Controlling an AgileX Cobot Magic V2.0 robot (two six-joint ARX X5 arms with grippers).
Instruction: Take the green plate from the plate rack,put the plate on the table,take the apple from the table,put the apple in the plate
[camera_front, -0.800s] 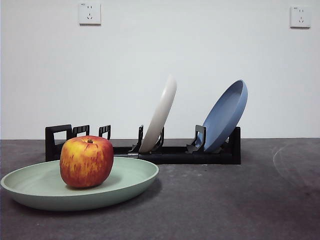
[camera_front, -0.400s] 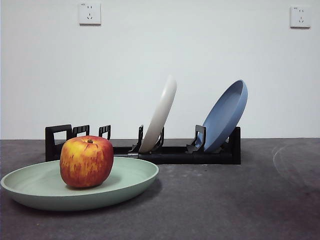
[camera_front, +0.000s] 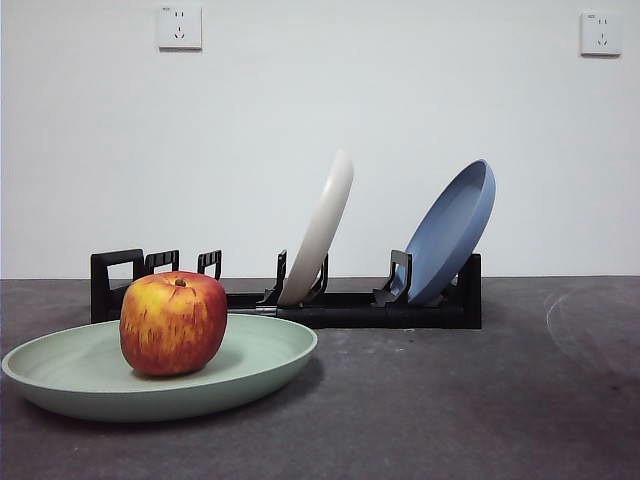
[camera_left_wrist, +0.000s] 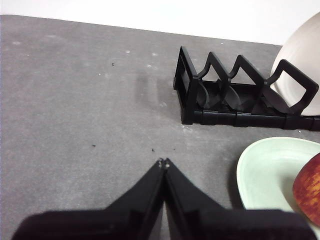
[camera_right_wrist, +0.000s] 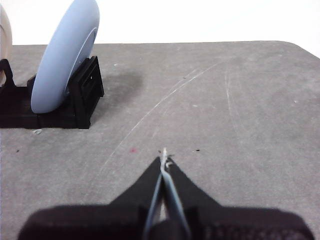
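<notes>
The green plate (camera_front: 160, 375) lies flat on the table (camera_front: 450, 400) at the front left. The red apple (camera_front: 173, 322) sits upright in it. The black plate rack (camera_front: 350, 305) stands behind, with its loop handle at the left end. My left gripper (camera_left_wrist: 163, 163) is shut and empty above bare table, apart from the plate rim (camera_left_wrist: 260, 170), the apple's edge (camera_left_wrist: 309, 192) and the rack's handle end (camera_left_wrist: 235, 100). My right gripper (camera_right_wrist: 164, 155) is shut and empty over bare table, apart from the rack's other end (camera_right_wrist: 82, 95). Neither arm shows in the front view.
A cream-white plate (camera_front: 322, 228) and a blue plate (camera_front: 450, 232) lean in the rack's slots. The blue plate also shows in the right wrist view (camera_right_wrist: 65, 60), the cream-white one in the left wrist view (camera_left_wrist: 305, 60). A white wall with two sockets stands behind.
</notes>
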